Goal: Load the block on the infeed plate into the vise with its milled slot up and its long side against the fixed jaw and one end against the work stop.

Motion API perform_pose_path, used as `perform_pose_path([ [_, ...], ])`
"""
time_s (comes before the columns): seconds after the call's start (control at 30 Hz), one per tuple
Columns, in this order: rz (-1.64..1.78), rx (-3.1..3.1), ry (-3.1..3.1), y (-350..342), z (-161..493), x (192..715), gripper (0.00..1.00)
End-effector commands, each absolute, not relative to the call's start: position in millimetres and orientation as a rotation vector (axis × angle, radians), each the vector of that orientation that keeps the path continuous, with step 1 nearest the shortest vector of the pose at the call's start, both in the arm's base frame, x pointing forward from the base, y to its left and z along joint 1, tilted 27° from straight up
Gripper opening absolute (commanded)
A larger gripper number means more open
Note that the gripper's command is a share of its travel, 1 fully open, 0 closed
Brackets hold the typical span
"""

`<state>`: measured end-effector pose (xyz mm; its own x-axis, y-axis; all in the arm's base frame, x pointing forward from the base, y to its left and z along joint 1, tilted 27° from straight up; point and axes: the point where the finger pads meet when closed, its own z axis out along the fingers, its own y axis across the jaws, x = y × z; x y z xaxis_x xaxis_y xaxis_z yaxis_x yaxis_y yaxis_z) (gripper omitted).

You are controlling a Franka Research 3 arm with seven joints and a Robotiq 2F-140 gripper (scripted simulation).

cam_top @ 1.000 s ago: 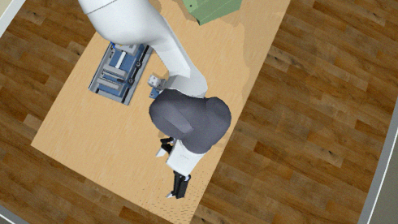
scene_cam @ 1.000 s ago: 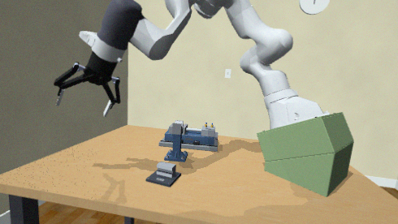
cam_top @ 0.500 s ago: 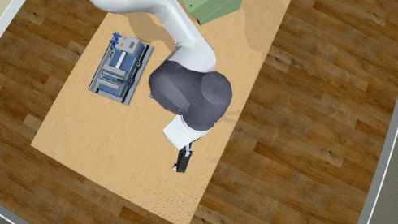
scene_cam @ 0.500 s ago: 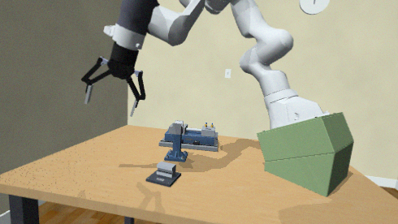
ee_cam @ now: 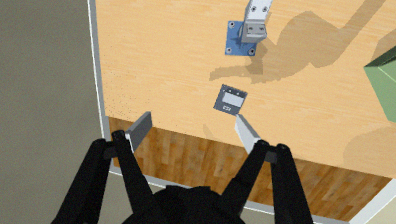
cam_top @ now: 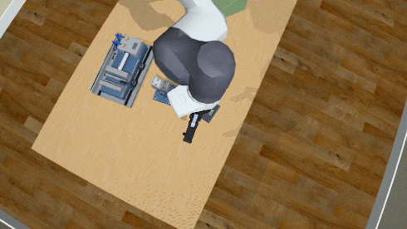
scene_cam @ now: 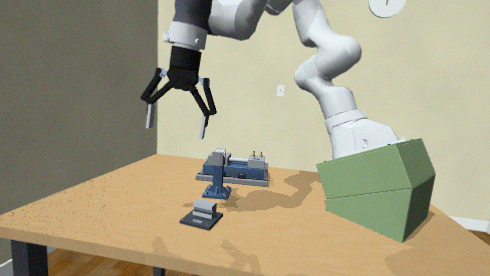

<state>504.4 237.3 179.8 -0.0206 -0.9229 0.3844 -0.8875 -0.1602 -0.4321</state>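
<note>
Fingers (cam_top: 192, 126) (scene_cam: 176, 131) stood wide apart, closest to the wrist camera, with nothing between their flat pads. Beyond them the block (scene_cam: 205, 207) (ee_cam: 233, 98) sat on the dark infeed plate (cam_top: 214, 109) (scene_cam: 186, 220) (ee_cam: 219, 105), its pale grey faces looking like machined metal. It would probably have handled as a stiff, fairly weighty piece, hard to crush but apt to slip or pivot if pinched off-centre. Opposite long sides, near mid-length, seemed the best hold, with the pads square to them. A groove showed along its side in the exterior view; if that was the milled slot, the part needed turning.

The block lay well below the fingers and, in the wrist view, ahead of the right-hand pad rather than centred between the two. The hand in the top view hid it. Farther off on the tabletop (cam_top: 137, 145) (scene_cam: 135, 200) (ee_cam: 165, 65) rose the V-block stand (cam_top: 162, 84) (scene_cam: 218, 172) (ee_cam: 254, 31), then the vise (cam_top: 118, 62) (scene_cam: 235, 172), still to be loaded.

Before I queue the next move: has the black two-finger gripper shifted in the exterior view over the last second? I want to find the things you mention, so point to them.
Yes. The black two-finger gripper (scene_cam: 176, 133) moved right in that view, toward the green faceted base block (scene_cam: 367, 172), which stayed put.
</note>
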Motion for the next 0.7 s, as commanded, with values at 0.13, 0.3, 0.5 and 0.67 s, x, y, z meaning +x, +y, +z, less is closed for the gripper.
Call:
perform_pose_path([
  [0.13,-0.753,-1.922,2.265,235,165,436,1.00],
  [0.3,-0.707,-1.881,2.322,234,161,416,1.00],
  [0.5,-0.707,-1.881,2.322,234,161,416,1.00],
  [0.67,-0.707,-1.881,2.322,234,161,416,1.00],
])
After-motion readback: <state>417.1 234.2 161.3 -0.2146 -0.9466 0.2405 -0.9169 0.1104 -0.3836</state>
